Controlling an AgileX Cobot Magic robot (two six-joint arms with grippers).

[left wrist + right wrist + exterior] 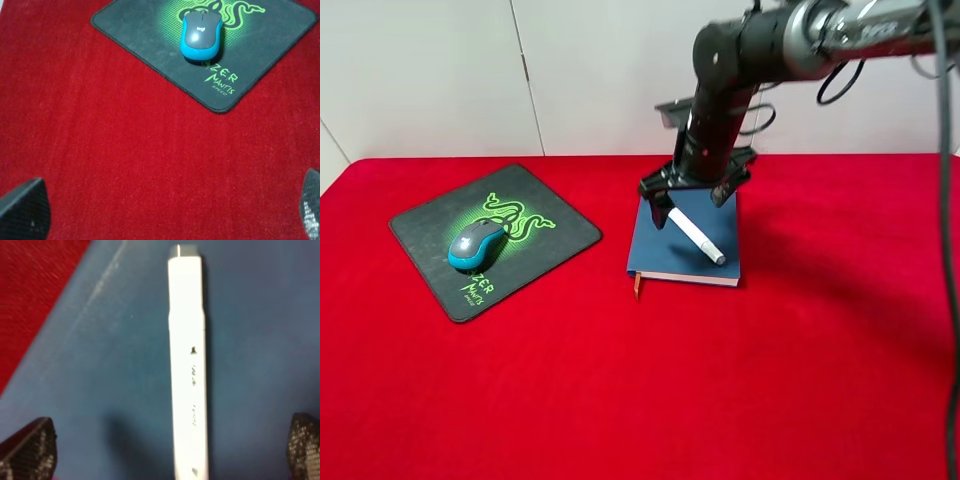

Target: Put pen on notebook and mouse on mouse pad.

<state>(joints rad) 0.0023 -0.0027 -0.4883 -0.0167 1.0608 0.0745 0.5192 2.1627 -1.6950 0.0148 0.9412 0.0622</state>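
Note:
The white pen [696,237] lies flat and diagonal on the blue notebook [665,252], dark tip toward the front right. My right gripper [690,203] hovers just above the pen's rear end, open, its fingers clear on either side. The right wrist view shows the pen [187,365] on the notebook cover [110,370], with the right gripper [166,446] spread wide around it. The grey and teal mouse [475,245] rests on the black mouse pad [430,235]. In the left wrist view the mouse [201,35] sits on the pad [145,30], far from my open left gripper [167,207]. The exterior view does not show the left arm.
A red cloth [720,390] covers the whole table. An orange ribbon [637,285] sticks out of the notebook's front edge. A white wall [440,70] stands behind the table. The right arm reaches in from the upper right.

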